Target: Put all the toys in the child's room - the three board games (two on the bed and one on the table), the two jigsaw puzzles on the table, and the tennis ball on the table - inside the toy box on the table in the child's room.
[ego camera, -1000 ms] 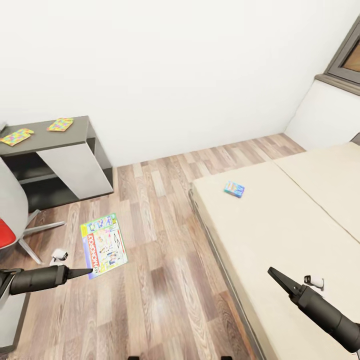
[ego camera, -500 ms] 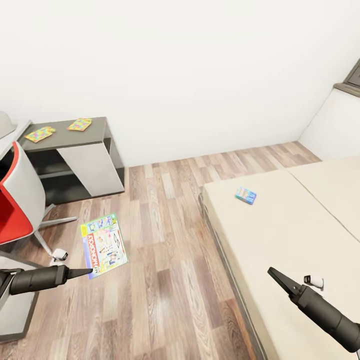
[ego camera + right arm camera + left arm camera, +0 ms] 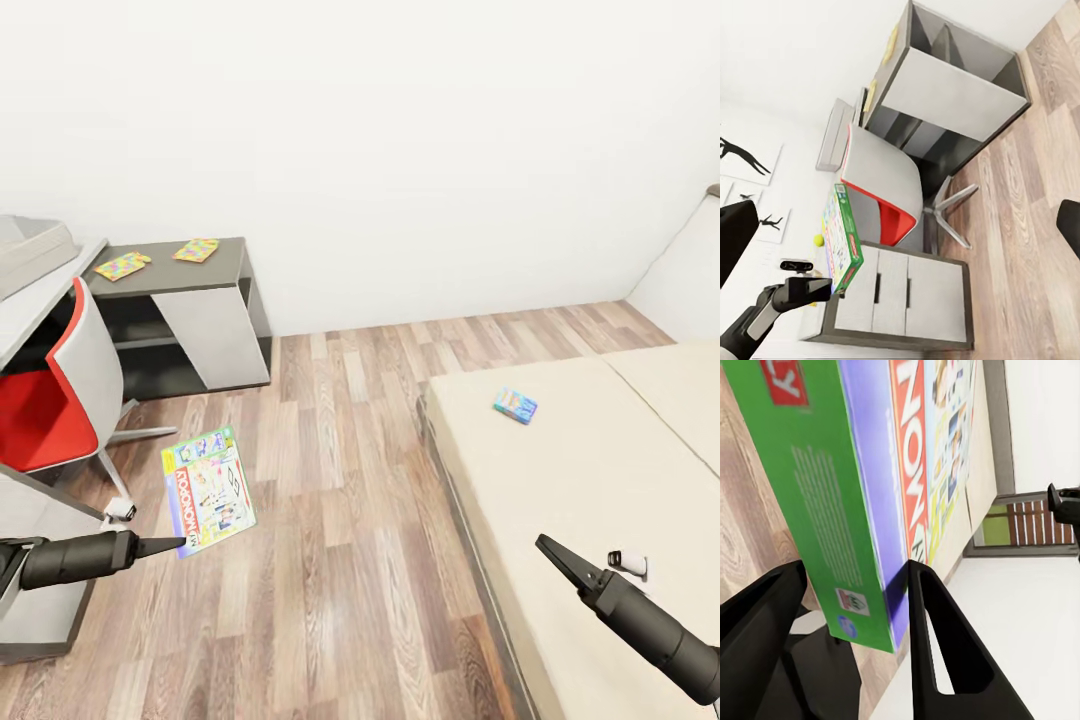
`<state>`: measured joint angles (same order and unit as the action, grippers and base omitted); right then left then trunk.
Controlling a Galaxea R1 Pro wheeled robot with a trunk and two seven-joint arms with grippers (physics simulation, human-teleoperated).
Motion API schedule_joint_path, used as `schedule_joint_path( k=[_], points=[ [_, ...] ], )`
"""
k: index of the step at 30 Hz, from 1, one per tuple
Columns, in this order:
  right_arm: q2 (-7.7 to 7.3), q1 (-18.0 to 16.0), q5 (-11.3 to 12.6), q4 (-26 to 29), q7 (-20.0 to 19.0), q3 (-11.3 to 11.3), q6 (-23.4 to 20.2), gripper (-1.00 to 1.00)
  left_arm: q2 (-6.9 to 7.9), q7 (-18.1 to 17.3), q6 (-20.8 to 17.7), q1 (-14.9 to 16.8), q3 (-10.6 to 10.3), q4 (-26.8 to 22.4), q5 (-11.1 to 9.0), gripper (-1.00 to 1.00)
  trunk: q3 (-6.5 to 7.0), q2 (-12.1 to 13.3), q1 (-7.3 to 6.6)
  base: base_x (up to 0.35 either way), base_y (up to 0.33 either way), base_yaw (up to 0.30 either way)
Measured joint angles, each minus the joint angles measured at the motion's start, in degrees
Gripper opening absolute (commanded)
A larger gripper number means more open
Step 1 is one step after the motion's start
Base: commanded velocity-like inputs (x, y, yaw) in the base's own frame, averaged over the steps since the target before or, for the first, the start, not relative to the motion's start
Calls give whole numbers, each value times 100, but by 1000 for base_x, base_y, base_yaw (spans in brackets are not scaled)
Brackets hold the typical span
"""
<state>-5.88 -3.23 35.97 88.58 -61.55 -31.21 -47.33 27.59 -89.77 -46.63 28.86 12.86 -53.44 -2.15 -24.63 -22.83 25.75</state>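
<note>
Left gripper is clamped on the board game, a Monopoly box, by 1 short edge; in left wrist view both fingers are seen bracketing the box end. Box is carried upright, off the floor, lid art facing the head cam. Right gripper hangs over the bed; in right wrist view the fingers are spread w/ nothing between them.

Other task items: a 2nd board game, small and blue, lies flat on the bed, well apart from either arm. 2 jigsaw puzzles lie flat on the dark end of the table. Toy box is partly seen on the light top, beyond the red chair. Tennis ball is spotted in right wrist view, on the table nr the held box.

Handling, est.: card box judged light, stiff, smooth-faced; an edge pinch leaves a long overhang, so swing or slip is poss. Grip nearer mid-edge would be steadier. Puzzle sheets judged thin, hard to lift flat.
</note>
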Motion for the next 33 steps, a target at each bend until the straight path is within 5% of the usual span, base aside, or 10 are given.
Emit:
schedule_joint_path(
  k=[33],
  points=[
    [0, 0, 0, 0, 0, 4, 0, 100, -9, 0, -125, 1, 9, 10, 28, -100, 271, 0, 0, 0, 0, 174]
  ],
)
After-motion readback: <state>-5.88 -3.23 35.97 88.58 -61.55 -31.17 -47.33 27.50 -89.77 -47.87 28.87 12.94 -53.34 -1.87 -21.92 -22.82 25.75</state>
